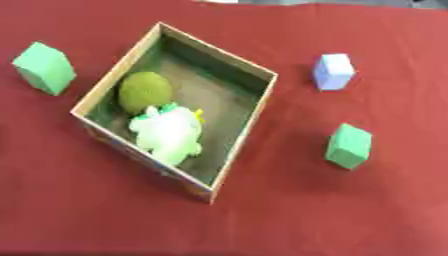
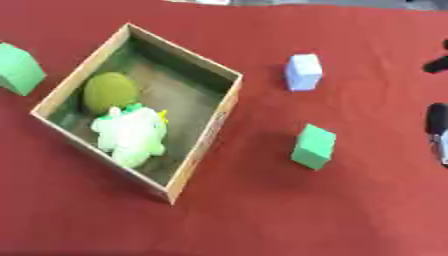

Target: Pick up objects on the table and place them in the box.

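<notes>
An open cardboard box (image 1: 258, 107) sits askew on the red tablecloth, left of centre. Inside it lie an olive-green round object (image 1: 143, 90) and a white and pale green plush toy (image 1: 168, 133). Outside the box stand a green block (image 1: 44, 68) at the far left, a pale blue block (image 1: 333, 71) to the right, and a second green block (image 1: 349, 145) nearer the front right. Dark parts of my right hand (image 2: 437, 119) show at the right edge of the right eye view, clear of all blocks and holding nothing. My left hand is out of sight.
The red cloth (image 1: 289, 220) covers the whole table. Its far edge runs along the top of the view, with something pale just beyond it (image 1: 219, 1). Bare cloth lies in front of the box and between the right-hand blocks.
</notes>
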### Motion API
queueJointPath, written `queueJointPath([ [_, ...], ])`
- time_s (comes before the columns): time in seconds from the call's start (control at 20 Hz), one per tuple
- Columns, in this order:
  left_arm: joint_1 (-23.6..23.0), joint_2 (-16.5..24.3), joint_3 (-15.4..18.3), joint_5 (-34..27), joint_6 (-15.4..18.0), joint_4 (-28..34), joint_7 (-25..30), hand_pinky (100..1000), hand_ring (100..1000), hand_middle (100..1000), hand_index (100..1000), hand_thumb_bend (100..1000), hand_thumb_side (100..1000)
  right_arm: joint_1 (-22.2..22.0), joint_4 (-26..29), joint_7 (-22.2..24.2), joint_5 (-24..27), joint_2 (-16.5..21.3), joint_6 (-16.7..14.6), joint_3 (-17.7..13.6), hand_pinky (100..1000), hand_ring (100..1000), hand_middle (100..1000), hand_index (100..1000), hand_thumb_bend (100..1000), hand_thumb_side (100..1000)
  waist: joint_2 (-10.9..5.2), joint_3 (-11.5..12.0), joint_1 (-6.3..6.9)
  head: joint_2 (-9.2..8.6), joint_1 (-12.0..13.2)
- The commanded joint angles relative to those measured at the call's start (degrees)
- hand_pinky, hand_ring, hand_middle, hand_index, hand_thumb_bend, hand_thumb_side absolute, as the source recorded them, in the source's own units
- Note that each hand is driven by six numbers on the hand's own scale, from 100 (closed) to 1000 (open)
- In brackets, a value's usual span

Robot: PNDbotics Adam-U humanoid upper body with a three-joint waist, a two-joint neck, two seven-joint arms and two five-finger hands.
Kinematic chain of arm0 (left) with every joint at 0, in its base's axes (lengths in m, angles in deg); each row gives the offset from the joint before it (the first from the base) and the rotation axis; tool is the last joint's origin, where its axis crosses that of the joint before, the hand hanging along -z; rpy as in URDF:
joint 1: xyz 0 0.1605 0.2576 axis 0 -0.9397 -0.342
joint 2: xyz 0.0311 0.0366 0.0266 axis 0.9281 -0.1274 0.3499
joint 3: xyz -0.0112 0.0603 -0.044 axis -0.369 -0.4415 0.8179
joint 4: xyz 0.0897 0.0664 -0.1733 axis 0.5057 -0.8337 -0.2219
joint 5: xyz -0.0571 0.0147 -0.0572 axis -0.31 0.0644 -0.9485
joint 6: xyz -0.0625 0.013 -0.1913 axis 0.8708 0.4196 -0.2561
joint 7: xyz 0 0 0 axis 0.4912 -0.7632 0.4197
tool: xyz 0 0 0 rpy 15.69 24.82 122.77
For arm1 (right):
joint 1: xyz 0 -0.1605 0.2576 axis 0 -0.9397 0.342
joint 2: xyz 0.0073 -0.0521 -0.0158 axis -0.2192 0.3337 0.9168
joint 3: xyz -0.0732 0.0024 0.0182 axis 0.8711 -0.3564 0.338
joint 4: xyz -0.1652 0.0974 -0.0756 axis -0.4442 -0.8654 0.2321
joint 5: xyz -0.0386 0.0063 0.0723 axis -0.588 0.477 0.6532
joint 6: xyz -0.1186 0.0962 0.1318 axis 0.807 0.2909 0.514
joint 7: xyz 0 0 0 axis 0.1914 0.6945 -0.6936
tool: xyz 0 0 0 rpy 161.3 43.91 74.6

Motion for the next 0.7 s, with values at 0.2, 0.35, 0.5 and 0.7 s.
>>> queueJointPath([
  [0.2,0.1,0.9,0.3,0.1,-0.1,1.1,-0.1,853,905,794,890,100,711,0.0,0.8,0.2,-0.1,1.3,-0.1,-0.6,884,974,647,898,100,470,-0.9,0.0,-0.39,-0.09,-0.1],
  [0.35,0.1,1.0,0.3,0.1,-0.1,1.1,-0.1,853,905,794,890,100,711,0.0,0.8,0.5,-0.6,1.5,0.6,-0.7,888,993,667,911,100,476,-0.92,0.0,-0.4,0.02,-0.1],
  [0.5,0.0,1.1,0.3,0.1,-0.1,1.1,0.0,853,905,794,890,100,711,0.2,0.8,1.5,-2.5,3.1,2.5,-0.8,894,1000,715,939,100,451,-0.99,-0.1,-0.44,0.17,-0.1],
  [0.7,0.0,1.2,0.1,0.0,-0.1,1.1,0.1,853,905,794,890,100,711,0.4,0.8,4.6,-5.8,7.0,5.4,0.3,898,1000,771,953,100,370,-1.1,-0.2,-0.53,0.14,-0.2],
])
